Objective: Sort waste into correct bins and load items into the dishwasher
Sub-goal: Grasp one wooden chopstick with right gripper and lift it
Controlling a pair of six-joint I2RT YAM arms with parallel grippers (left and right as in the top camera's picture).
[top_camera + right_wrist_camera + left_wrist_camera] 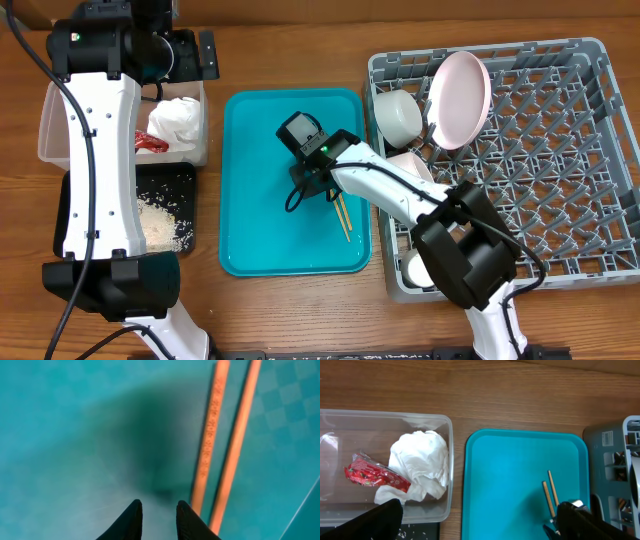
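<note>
Two wooden chopsticks (342,215) lie side by side on the teal serving tray (250,230). My right gripper (310,182) is low over that tray just left of them. In the right wrist view its fingertips (158,510) stand narrowly apart with nothing between, and the chopsticks (225,450) are just to their right. My left gripper (190,55) is open and empty above the clear tub (50,125). The tub holds the red wrapper (370,476) and white napkin (422,467). Rice (160,225) lies on the black tray (185,175).
The grey dish rack (560,150) stands at the right with a pink plate (460,98) upright, white bowls (398,115) and a white cup (418,268) along its left side. Bare wood lies between tub and teal tray.
</note>
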